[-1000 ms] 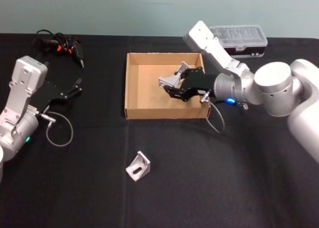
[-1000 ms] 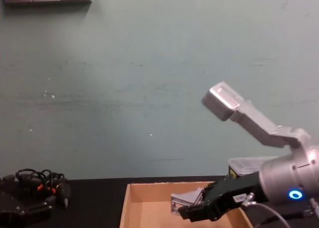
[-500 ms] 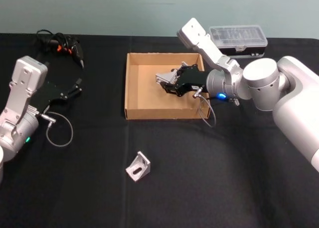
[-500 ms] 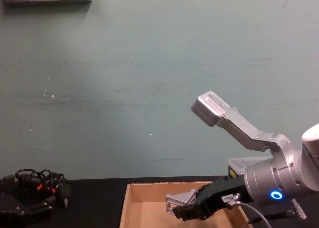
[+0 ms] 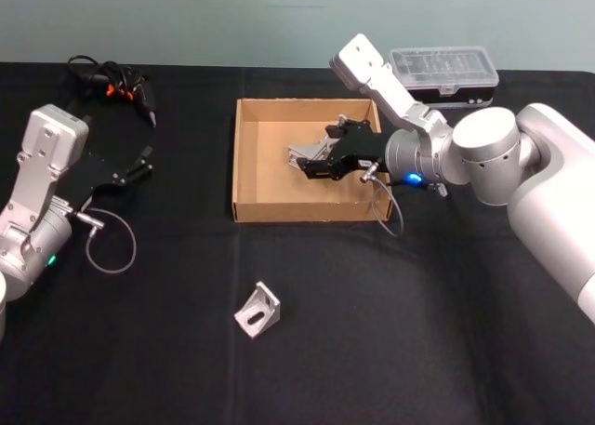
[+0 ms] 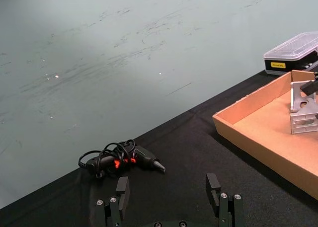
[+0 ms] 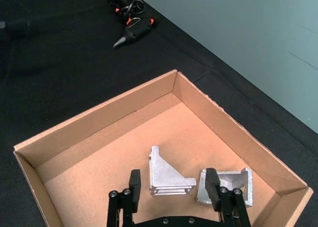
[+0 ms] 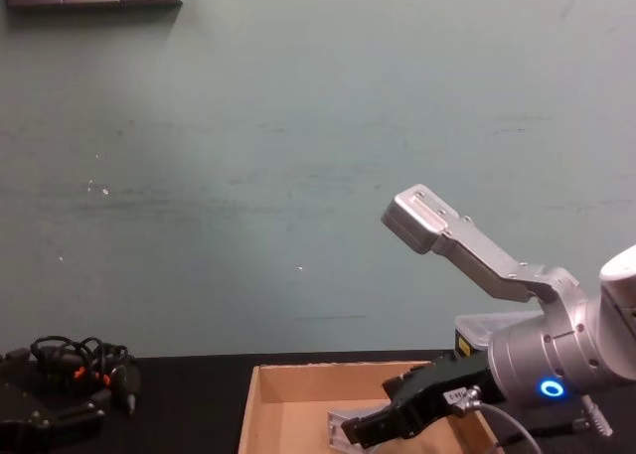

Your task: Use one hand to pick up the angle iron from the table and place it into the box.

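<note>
Two brackets in the box, one waiting out on the tabletop

The small silver metal angle iron (image 5: 257,311) sits on the matte black tabletop (image 5: 418,332), well in front of the shallow tan cardboard box (image 5: 307,207). The black two-fingered right hand (image 5: 321,155) hovers spread and empty over two more brackets (image 7: 166,180) inside. The left hand (image 5: 147,162) is parked far left, fingers apart. The iron looks rigid, light and slick, so pinching across its flat sides seems safest.

Right gripper (image 5: 314,165) blk, arm (image 5: 485,153) silver, LED (image 5: 412,178) blue.
</note>
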You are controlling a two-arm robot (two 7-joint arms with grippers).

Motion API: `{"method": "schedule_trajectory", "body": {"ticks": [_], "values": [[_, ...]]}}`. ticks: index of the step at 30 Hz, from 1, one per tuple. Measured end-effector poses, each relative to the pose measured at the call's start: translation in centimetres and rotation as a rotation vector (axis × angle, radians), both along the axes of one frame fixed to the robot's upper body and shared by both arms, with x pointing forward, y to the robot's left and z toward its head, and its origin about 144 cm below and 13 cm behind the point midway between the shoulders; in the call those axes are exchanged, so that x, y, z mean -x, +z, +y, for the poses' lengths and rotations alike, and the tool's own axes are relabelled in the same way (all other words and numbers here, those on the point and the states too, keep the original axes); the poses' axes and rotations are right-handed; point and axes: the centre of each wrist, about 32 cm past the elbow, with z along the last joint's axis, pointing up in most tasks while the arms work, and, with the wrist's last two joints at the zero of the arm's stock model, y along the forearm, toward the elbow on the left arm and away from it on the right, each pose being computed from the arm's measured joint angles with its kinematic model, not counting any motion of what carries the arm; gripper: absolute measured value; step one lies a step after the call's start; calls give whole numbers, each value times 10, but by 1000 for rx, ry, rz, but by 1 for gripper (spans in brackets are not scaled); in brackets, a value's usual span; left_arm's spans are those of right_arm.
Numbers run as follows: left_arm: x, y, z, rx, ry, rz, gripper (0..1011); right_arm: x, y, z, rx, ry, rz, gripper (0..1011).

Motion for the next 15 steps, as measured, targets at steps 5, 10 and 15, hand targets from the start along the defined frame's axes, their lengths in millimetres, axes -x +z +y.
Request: {"method": "schedule_trajectory", "body": {"ticks": [5, 10, 15], "values": [[0, 0, 0, 0, 0, 0, 1011, 2, 2, -3, -14, -2, -6, 947], [0, 0, 0, 0, 0, 0, 1011, 9, 8, -10, -47, -2, -26, 1002], [0, 0, 0, 0, 0, 0, 1011, 20, 11, -21, -74, 3, -40, 1003]]}}
